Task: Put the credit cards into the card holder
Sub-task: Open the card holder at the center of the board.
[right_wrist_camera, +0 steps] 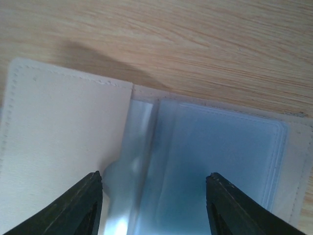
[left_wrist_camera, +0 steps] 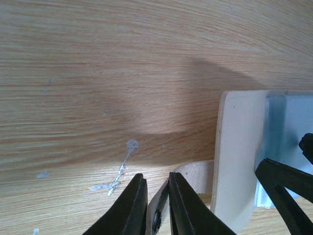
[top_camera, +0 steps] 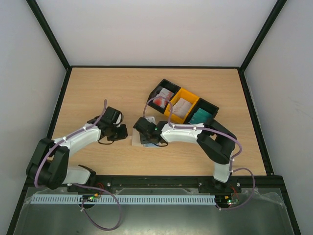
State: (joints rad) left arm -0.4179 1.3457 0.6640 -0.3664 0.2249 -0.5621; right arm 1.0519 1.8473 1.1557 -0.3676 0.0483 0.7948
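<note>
The card holder lay open and flat on the worktop, near the middle and towards the near edge, with a pincer at each side of it. The left pincer sat just left of the holder and the right pincer hung over its right half.

In the left wrist view the left pincer's fingers stood almost together. The holder's small beige tab curved down into the slim gap between them, and a dark dot showed low in that gap. Whether the fingers gripped the tab or only flanked it could not be told from this angle. Right of them rose the holder's beige flap, and both dark fingers of the right pincer showed at the right edge of that view.

In the right wrist view the right pincer's fingers stood well apart with nothing between them, poised just above the open holder. Its stitched beige flap lay on the left. Its clear pockets, bluish in this light, lay on the right, and a glossy fold ran between the two.

The credit cards lay in a row of three bins towards the far edge of the worktop, just right of the middle, a short way behind the holder. White cards with red print were in the left black bin, pale ones in the yellow middle bin, and teal ones in the right black bin.
</note>
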